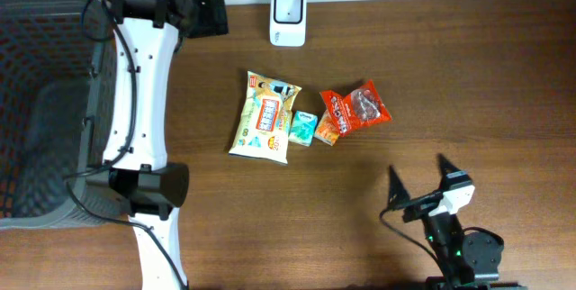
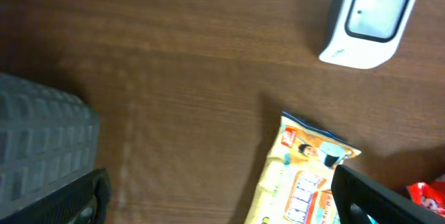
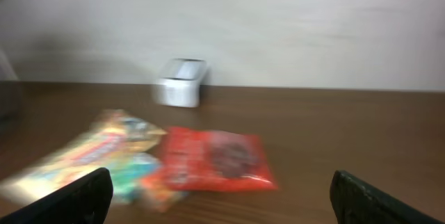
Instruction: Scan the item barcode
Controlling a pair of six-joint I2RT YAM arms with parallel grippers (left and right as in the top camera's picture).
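Note:
Four packets lie mid-table: a yellow snack packet (image 1: 263, 117), a small teal packet (image 1: 302, 127), a small orange packet (image 1: 326, 128) and a red packet (image 1: 360, 107). The white barcode scanner (image 1: 288, 4) stands at the table's far edge. My left gripper (image 1: 216, 15) hovers just left of the scanner, open and empty. In the left wrist view that gripper (image 2: 222, 210) has the yellow packet (image 2: 306, 182) by its right finger and the scanner (image 2: 368, 19) at the upper right. My right gripper (image 1: 420, 175) is open near the front edge. In its blurred wrist view this gripper (image 3: 222, 206) faces the red packet (image 3: 212, 159).
A grey mesh basket (image 1: 36, 119) stands on the table's left side, and its corner (image 2: 42, 147) shows in the left wrist view. The left arm (image 1: 139, 101) reaches along the table's left side. Bare wood lies between the packets and the right gripper.

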